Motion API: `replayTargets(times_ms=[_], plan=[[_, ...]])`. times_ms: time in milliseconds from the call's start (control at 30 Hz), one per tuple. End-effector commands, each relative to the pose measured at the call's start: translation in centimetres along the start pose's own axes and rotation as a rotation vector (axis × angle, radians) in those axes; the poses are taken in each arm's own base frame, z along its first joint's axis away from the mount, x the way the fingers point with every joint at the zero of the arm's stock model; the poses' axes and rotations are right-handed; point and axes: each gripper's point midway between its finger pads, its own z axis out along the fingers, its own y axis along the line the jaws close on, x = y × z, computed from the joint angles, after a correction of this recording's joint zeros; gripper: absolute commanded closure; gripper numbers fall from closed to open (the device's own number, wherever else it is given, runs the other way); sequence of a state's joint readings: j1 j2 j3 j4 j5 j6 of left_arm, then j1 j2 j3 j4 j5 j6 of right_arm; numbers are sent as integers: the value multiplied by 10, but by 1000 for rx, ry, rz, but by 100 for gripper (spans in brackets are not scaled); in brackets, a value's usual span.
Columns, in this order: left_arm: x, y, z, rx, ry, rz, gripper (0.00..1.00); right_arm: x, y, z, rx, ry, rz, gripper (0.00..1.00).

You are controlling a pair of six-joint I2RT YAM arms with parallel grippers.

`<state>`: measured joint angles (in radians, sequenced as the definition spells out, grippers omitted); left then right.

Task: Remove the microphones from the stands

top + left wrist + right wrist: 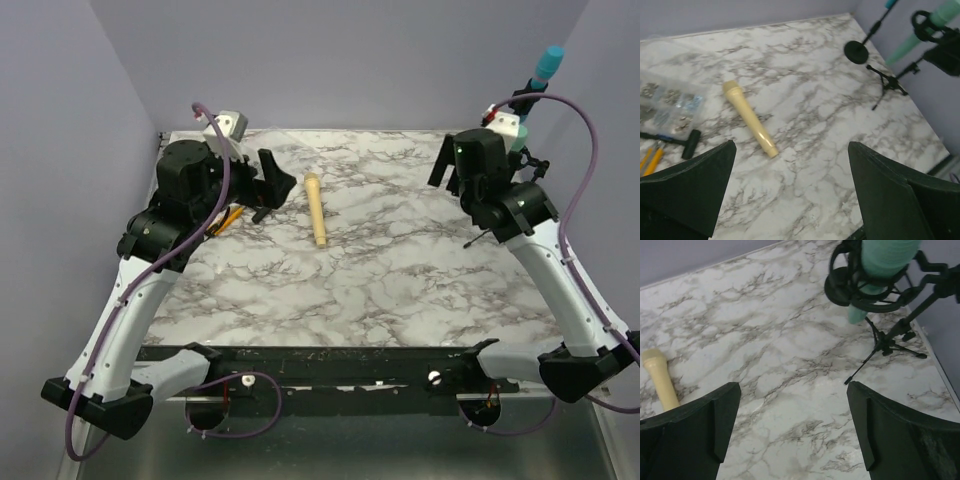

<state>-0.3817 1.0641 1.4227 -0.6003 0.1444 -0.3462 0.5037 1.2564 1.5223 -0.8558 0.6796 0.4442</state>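
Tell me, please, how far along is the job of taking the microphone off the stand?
Not done yet, though a cream microphone lies flat on the table, free of any stand. In hand: nothing; the left tool and the right tool are both open and empty. Left: the green microphone sits in the tripod stand.

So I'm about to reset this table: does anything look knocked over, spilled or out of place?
One thing: the cream microphone lies flat and loose on the marble table, apart from any stand. The teal microphone sits in its clip on the tripod stand, which is on its feet. Nothing looks spilled or broken.
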Motion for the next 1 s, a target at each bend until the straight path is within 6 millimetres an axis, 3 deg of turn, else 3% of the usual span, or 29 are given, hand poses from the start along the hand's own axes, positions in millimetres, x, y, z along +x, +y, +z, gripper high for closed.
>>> replayTargets(times_ms=[0,67,233,400,533,667,833,967], plan=[[8,-71,2,393,26,100,1,-24,-43,13,82,-13,69,0],[24,-82,2,473,48,111,1,-30,-58,18,89,-22,116,0],[54,-81,7,498,83,120,1,-34,-89,29,58,-41,293,0],[69,-98,3,556,108,164,1,-38,-109,39,55,-59,459,0],[81,-106,3,546,129,233,1,-40,-146,41,122,-110,596,3],[81,-103,0,505,106,277,1,-39,-180,48,173,-157,675,4],[78,-102,-4,490,88,299,1,-43,-196,71,178,-172,588,1],[76,-103,-7,497,82,299,1,-49,-189,87,76,-202,564,5]])
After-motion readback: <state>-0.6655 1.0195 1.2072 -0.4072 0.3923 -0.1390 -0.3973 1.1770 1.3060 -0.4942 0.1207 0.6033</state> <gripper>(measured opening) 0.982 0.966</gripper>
